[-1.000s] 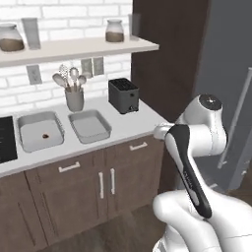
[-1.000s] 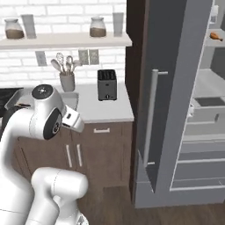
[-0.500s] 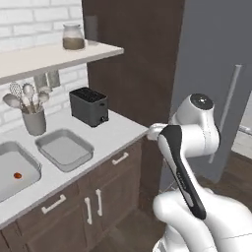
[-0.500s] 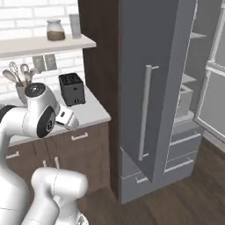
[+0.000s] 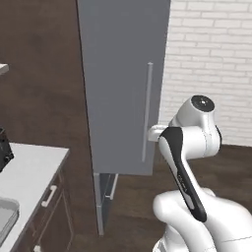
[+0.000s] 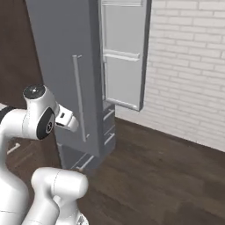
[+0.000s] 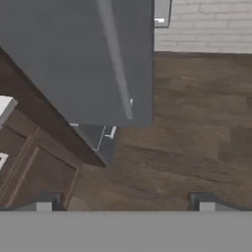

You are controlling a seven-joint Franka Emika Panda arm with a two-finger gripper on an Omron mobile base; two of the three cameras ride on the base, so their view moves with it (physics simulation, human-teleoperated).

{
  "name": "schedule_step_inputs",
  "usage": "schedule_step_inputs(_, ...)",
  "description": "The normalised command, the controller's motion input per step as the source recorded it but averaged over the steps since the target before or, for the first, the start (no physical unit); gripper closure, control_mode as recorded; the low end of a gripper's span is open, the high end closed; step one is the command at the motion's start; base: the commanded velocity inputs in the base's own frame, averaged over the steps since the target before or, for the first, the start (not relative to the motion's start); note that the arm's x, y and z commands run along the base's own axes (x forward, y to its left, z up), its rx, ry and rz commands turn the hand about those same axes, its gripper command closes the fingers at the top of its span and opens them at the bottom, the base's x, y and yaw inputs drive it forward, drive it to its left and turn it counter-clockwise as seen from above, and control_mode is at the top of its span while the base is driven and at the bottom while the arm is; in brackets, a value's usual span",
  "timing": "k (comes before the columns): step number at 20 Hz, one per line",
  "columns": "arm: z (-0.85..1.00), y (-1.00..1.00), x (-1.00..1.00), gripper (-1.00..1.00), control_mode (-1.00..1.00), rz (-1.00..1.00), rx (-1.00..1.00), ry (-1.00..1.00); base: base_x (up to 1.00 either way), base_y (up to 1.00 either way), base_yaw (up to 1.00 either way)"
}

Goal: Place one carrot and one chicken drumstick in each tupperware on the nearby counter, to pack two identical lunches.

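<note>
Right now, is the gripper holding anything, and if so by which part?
Nothing is held. In the hand view the gripper has its fingertips wide apart with only wooden floor between them.

Grey tupperware (image 5: 6, 221) corner (mostly cropped) rests on pale counter (image 5: 27, 170).

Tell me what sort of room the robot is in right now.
Most likely a kitchen. A tall grey fridge with a long bar handle stands open on a dark wood floor, and the end of a pale counter over brown cabinets shows, with a white brick wall behind.
</note>
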Motion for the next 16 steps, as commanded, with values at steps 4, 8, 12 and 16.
schedule_step_inputs(4, 0.0, 0.0, 0.0, -1.0, 1.0, 0.0, 0.0, 0.0, -0.3, -0.42, -0.81)
schedule_step_inputs(8, 0.0, 0.0, 0.0, -1.0, 1.0, 0.0, 0.0, 0.0, -0.2, -0.91, -0.68)
schedule_step_inputs(12, 0.0, 0.0, 0.0, -1.0, 1.0, 0.0, 0.0, 0.0, 0.64, -0.68, -0.33)
schedule_step_inputs(16, 0.0, 0.0, 0.0, -1.0, 1.0, 0.0, 0.0, 0.0, 1.0, 0.01, 0.0)
